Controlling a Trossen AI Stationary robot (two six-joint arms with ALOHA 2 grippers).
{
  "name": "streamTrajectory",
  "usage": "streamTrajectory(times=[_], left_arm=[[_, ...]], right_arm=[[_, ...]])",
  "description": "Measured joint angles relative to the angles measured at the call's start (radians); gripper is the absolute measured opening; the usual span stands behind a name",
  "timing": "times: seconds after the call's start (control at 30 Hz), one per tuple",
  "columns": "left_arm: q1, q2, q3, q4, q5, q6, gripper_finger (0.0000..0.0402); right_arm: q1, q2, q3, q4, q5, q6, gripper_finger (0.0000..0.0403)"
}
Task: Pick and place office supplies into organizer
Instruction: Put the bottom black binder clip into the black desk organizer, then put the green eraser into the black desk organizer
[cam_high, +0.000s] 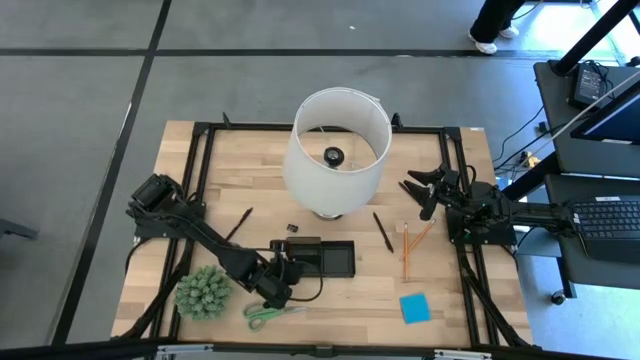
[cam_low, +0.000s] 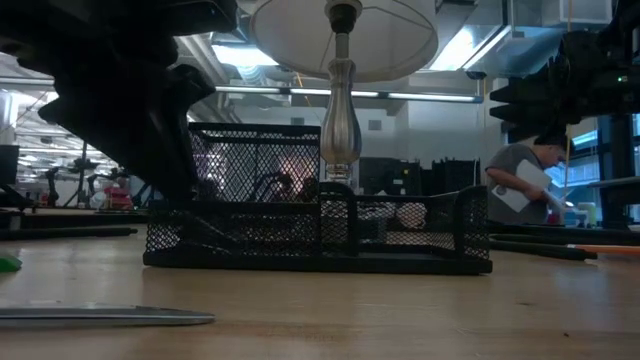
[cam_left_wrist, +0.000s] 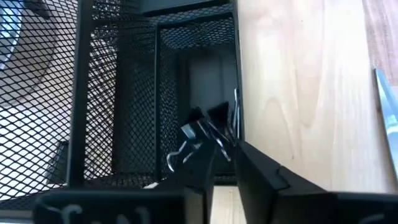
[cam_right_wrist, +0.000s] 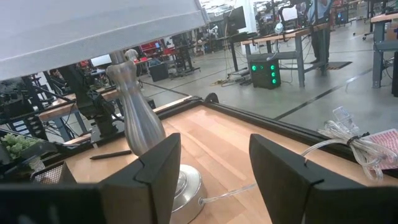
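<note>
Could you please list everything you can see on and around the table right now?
Black mesh rectangular organizer: one, black, front centre.
Lamp with white fabric shade: one, white, behind the organizer.
Green-handled metal scissors: one, green, front edge.
Thin dark pens: two, dark, either side of the lamp.
Orange wooden pencils: seemingly two, orange, right of the organizer.
Blue square sticky-note pad: one, blue, front right.
Small dark metal clips: at least three, dark, one behind the organizer, the others at the left hand.
Spiky green plant ball: one, green, front left.
Person: one, beyond the table.
Left hand: dark, over the organizer.
Right hand: dark, open, right of the lamp.
</note>
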Motion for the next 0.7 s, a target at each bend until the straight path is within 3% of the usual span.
streamTrajectory(times=[0.27, 0.43, 0.7], left_arm=[[0.003, -0.024, 0.000, -0.025, 0.000, -0.029, 0.0101], [0.003, -0.074, 0.043, -0.143, 0.020, -0.131, 0.0113], [-0.006, -0.099, 0.058, -0.258, 0.370, -0.411, 0.0123]], right_arm=[[0.000, 0.000, 0.000, 0.000, 0.000, 0.000, 0.0193], [0.000, 0.000, 0.000, 0.000, 0.000, 0.000, 0.0193], [0.000, 0.000, 0.000, 0.000, 0.000, 0.000, 0.0193]])
